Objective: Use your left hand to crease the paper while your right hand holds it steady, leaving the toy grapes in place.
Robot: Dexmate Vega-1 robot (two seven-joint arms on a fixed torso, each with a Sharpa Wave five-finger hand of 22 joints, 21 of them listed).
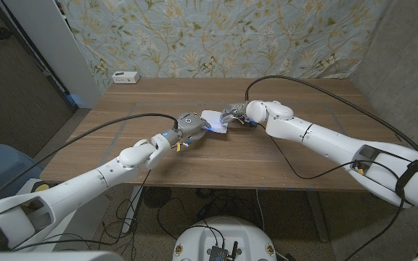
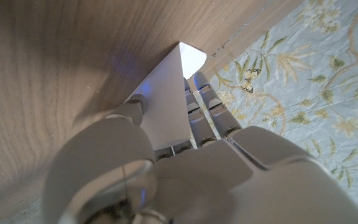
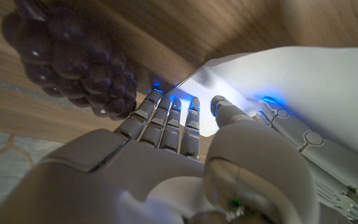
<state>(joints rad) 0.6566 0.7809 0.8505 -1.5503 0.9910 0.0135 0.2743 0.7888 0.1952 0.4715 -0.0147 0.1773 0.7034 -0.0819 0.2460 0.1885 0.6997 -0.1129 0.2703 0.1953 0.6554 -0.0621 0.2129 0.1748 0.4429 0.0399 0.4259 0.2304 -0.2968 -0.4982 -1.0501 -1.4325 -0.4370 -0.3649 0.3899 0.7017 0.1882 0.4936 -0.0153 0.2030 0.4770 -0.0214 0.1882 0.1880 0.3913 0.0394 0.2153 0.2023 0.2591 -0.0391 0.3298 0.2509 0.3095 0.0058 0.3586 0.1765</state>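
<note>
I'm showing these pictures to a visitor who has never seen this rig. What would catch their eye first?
Probably the two white arms meeting at mid-table, where the left robot hand and the right robot hand close in on a small white paper from either side, lit by a blue glow. Next, in the right wrist view, the dark toy grapes sit close beside the right fingers.

I am seeing a small white box (image 1: 125, 76) sitting at the far left corner of the wooden table (image 1: 281, 156), and a floral cloth backdrop (image 1: 216, 36) is hanging behind the table's far edge.
</note>
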